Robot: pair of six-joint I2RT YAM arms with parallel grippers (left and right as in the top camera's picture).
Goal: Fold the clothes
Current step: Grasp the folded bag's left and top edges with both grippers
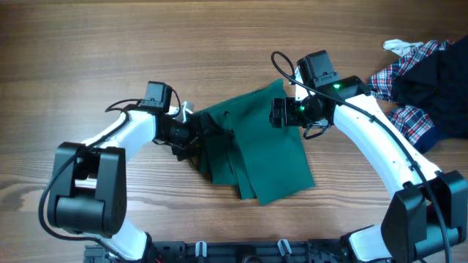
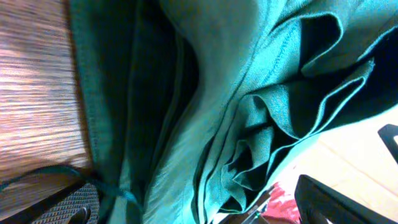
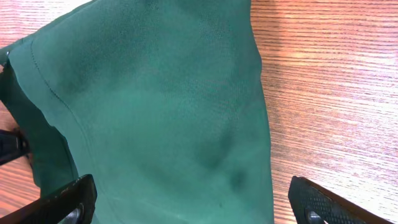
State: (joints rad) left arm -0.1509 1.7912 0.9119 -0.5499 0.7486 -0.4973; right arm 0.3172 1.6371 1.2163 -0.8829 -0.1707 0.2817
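Two claws worked the table, and one dark green garment (image 3: 161,106) lay between them.

The right claw (image 3: 196,208) stood spread wide, its two dark fingertips (image 3: 62,202) far apart. Between and beyond them was a smooth, flat panel of the green cloth with a stitched hem running along one side. Nothing was pinched in it. Whether the pads brushed the fabric could not be told. Bare wood showed just past the cloth's edge on the claw's right.

The left claw (image 2: 199,211) was also spread wide, one fingertip (image 2: 68,205) over the wood and the other across the bunched fabric. Directly ahead of it the green garment (image 2: 217,93) was gathered into several deep pleats and layered folds. A thin green strand crossed near the finger on the wood side. No grip on the cloth showed.

From overhead, the left claw (image 1: 191,139) sat at the garment's rumpled edge and the right claw (image 1: 276,113) at its opposite upper corner, facing each other across it. The green garment (image 1: 259,157) spread out between them and toward the arm bases, partly folded in overlapping layers.

Well behind the right claw, at the table (image 1: 110,51) edge, lay one plaid shirt (image 1: 409,117) and one navy garment (image 1: 439,80) heaped together.
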